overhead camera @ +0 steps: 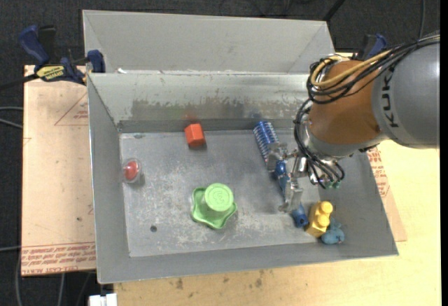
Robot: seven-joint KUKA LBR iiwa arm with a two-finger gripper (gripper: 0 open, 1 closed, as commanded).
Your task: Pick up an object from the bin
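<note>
Though its width cannot be told, the gripper (289, 191) hangs near one ribbed blue coil (264, 136).

Arm (413, 98) reaches in over the bin's (168, 157) right edge. Orange-covered wrist (343, 112) angled down, gripper (290, 192) low on the right side, about midway between front and back.

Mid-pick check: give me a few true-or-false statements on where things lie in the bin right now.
1. The green scalloped cup lies near the front middle of the bin. True.
2. The orange block sits beside the yellow toy. False: the block lies near the back wall and the toy at the front right.
3. The gripper is over the bin's right part. True.
4. The small red thing lies by the right wall. False: it lies by the left wall.
</note>
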